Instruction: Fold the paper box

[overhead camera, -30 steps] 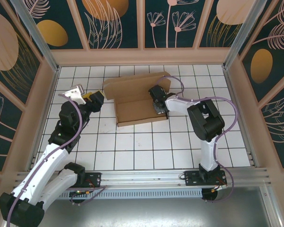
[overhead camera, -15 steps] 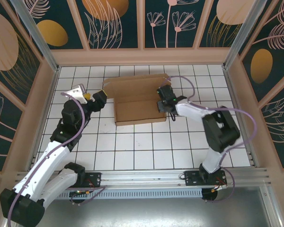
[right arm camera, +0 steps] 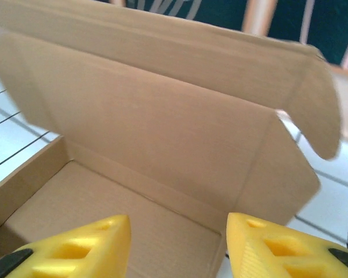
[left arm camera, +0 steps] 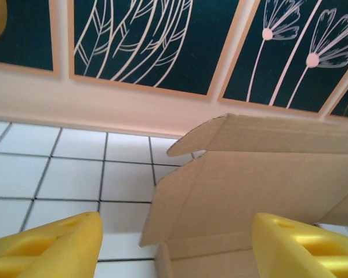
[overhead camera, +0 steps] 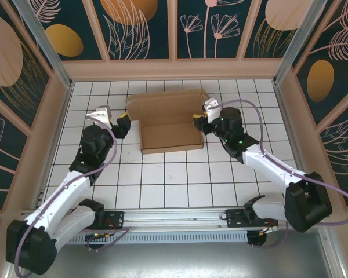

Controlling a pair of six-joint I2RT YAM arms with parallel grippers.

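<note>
The paper box (overhead camera: 171, 138) is a brown cardboard mailer in the middle of the tiled table. Its shallow tray is formed, and the lid panel (overhead camera: 162, 106) stands up behind it with side flaps. My left gripper (overhead camera: 115, 118) hovers just off the box's left end, open, with nothing between its yellow fingers (left arm camera: 52, 246). In the left wrist view the box's left corner and lid flap (left arm camera: 261, 185) lie ahead. My right gripper (overhead camera: 202, 113) is at the box's right end, open and empty. Ahead of it, in the right wrist view, are the tray and the raised lid (right arm camera: 162, 127).
A white tiled table (overhead camera: 180, 179) lies inside a walled enclosure with patterned panels (overhead camera: 139, 29). A wooden kerb (overhead camera: 174, 69) runs along the back, and an aluminium rail (overhead camera: 180, 217) crosses the front by the arm bases. Bare tiles lie in front of the box.
My right gripper has come out of the box's tray to its right end, and its jaws went from shut to open. The left gripper came down slightly.
</note>
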